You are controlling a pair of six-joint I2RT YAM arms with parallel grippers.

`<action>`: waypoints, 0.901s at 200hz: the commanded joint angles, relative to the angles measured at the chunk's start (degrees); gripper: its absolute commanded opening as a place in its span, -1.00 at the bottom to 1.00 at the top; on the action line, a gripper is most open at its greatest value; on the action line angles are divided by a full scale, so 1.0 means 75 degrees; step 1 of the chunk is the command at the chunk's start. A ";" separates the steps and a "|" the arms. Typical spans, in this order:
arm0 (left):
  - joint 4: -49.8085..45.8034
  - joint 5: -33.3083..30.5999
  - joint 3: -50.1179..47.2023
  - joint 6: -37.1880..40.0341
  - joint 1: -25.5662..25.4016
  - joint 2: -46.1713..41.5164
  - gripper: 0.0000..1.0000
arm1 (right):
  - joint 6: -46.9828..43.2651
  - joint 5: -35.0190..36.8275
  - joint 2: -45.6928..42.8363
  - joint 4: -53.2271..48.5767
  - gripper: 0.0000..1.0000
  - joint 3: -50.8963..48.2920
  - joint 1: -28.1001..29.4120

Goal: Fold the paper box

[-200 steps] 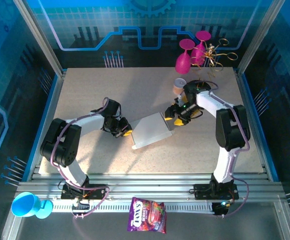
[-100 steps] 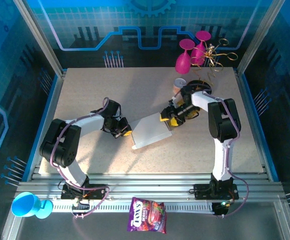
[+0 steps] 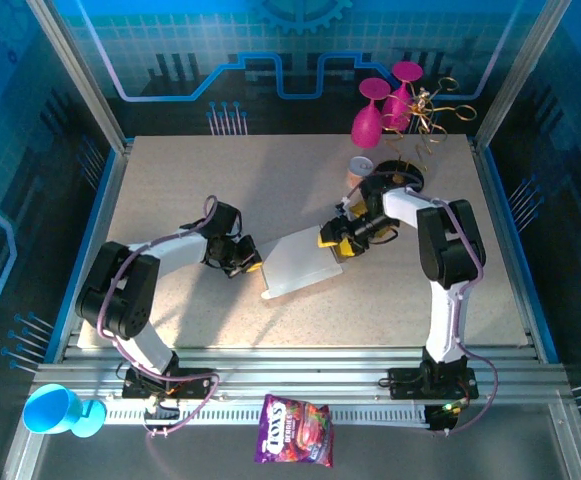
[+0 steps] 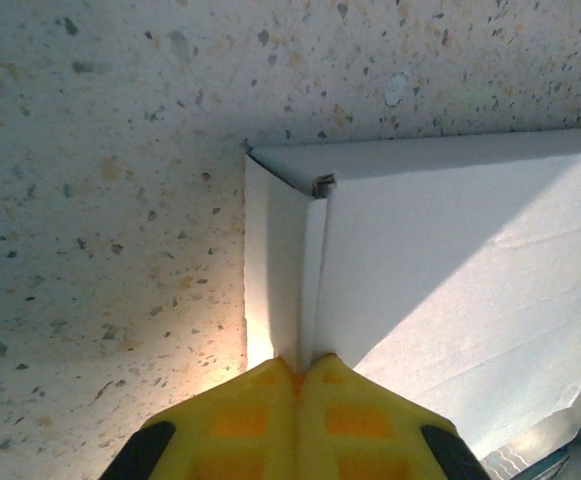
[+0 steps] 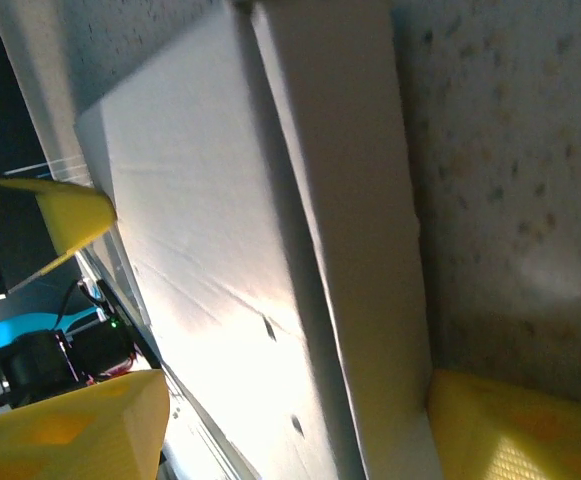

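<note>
paper box [image 3: 300,262] lies near the middle of the surface [image 3: 190,180], one arm at each end.
left fingers [image 4: 250,415] are closed, pinching the thin upright wall at the box's left end. right fingers [image 5: 80,425] are spread apart, straddling the raised wall at the right end, one tip on each side.

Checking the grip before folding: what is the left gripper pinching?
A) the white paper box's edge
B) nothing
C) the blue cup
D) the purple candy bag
A: in the left wrist view the left gripper is shut, its yellow fingertips meeting on the paper box at its side fold.
</note>
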 commanded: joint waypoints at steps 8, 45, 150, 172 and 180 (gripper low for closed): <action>-0.1144 -0.1574 -0.0708 -0.0056 0.0033 0.0324 -1.00 | 0.0127 0.0239 -0.0524 0.0277 0.39 -0.0286 -0.0311; -0.0880 -0.1705 -0.1091 0.0053 0.0048 0.0081 -1.00 | -0.0129 -0.0207 -0.0200 0.0036 0.40 0.0150 -0.0290; -0.0589 -0.1914 -0.1621 0.0256 0.0055 0.0004 -1.00 | -0.0778 -0.0939 0.0852 -0.0524 0.41 0.0829 0.0426; -0.0463 -0.1906 -0.1704 0.0238 0.0065 0.0028 -1.00 | -0.0688 -0.1454 0.0864 -0.0367 0.36 0.0847 0.0691; -0.0432 -0.1908 -0.1695 0.0237 0.0071 0.0036 -1.00 | -0.0632 -0.1555 0.0873 -0.0342 0.32 0.0880 0.0769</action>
